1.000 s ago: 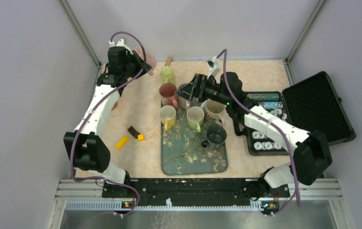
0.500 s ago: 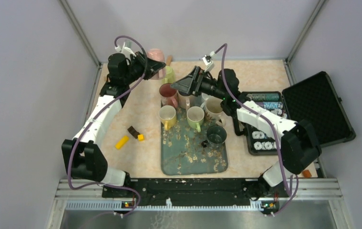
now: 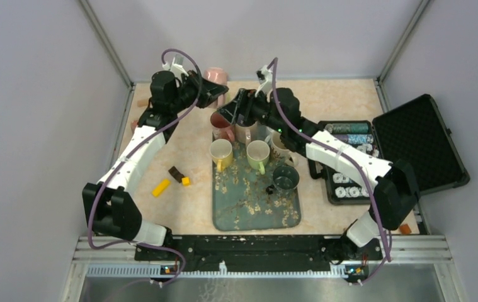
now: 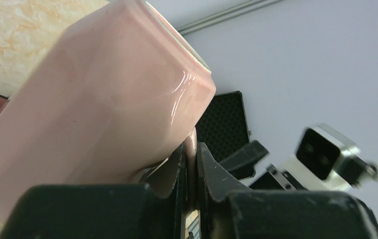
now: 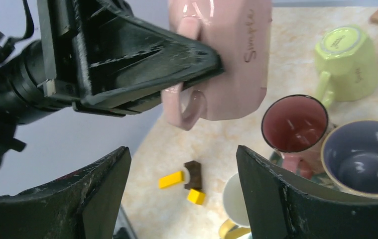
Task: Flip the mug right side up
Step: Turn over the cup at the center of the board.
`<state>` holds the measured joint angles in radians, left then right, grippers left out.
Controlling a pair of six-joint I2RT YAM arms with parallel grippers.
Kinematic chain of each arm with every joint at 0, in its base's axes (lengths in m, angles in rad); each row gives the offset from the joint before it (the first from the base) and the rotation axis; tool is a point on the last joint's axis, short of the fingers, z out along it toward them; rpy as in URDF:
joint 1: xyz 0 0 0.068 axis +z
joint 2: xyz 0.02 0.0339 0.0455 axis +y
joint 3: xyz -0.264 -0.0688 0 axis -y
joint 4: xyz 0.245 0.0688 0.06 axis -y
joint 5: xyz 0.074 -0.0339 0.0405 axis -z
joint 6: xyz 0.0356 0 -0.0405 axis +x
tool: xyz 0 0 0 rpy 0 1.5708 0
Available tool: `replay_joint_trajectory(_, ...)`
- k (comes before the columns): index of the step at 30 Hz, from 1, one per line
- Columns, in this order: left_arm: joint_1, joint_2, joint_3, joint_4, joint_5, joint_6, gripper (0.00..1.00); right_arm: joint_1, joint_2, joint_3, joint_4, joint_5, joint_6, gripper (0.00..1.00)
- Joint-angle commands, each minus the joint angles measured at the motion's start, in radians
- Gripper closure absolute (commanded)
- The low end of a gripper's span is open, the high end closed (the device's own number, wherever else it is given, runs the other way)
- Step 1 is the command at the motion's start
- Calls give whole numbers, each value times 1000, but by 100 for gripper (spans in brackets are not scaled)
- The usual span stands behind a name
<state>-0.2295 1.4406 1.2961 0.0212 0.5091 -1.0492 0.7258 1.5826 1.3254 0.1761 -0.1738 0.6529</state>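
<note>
A pale pink mug [image 3: 216,77] hangs in the air over the table's back, behind the tray's left end. My left gripper [image 3: 206,94] is shut on its handle [image 5: 184,107]. The left wrist view shows the mug [image 4: 92,114] tilted with its base toward the upper right, and the jaws [image 4: 190,149] pinching the handle. My right gripper [image 3: 227,115] is open and empty, just right of the mug. Its wrist view looks at the mug [image 5: 231,55] between its spread fingers [image 5: 102,189]. A light green mug [image 5: 348,57] stands upside down on the table behind the tray.
A patterned tray [image 3: 255,211] holds several upright mugs, among them a maroon one [image 5: 294,123] and a grey-blue one [image 5: 363,159]. Yellow and brown blocks [image 3: 176,176] lie left of the tray. An open black case [image 3: 419,141] with poker chips sits at the right.
My left gripper has carried the pink mug up and to the right, toward the centre. My right gripper has moved a little toward the back and left.
</note>
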Motion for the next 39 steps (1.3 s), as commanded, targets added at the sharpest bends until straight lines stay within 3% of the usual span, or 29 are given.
replay_joint_trajectory(1, -41, -36, 67, 63, -54, 4, 100, 93, -54, 62, -94, 285, -229, 23)
replay_joint_trajectory(6, -80, -34, 67, 43, -90, -4, 100, 155, -28, 88, -101, 429, -304, 30)
replay_joint_trajectory(11, -102, -39, 69, 42, -105, -4, 100, 162, 2, 123, -140, 500, -307, 43)
replay_joint_trajectory(14, -115, -43, 74, 26, -111, 1, 100, 164, 0, 117, -125, 527, -305, 44)
replay_joint_trajectory(35, -170, -81, 40, 26, -135, -5, 100, 198, 63, 176, -140, 543, -317, 59)
replay_joint_trajectory(39, -178, -93, 26, 13, -135, 8, 100, 199, 70, 194, -143, 545, -315, 82)
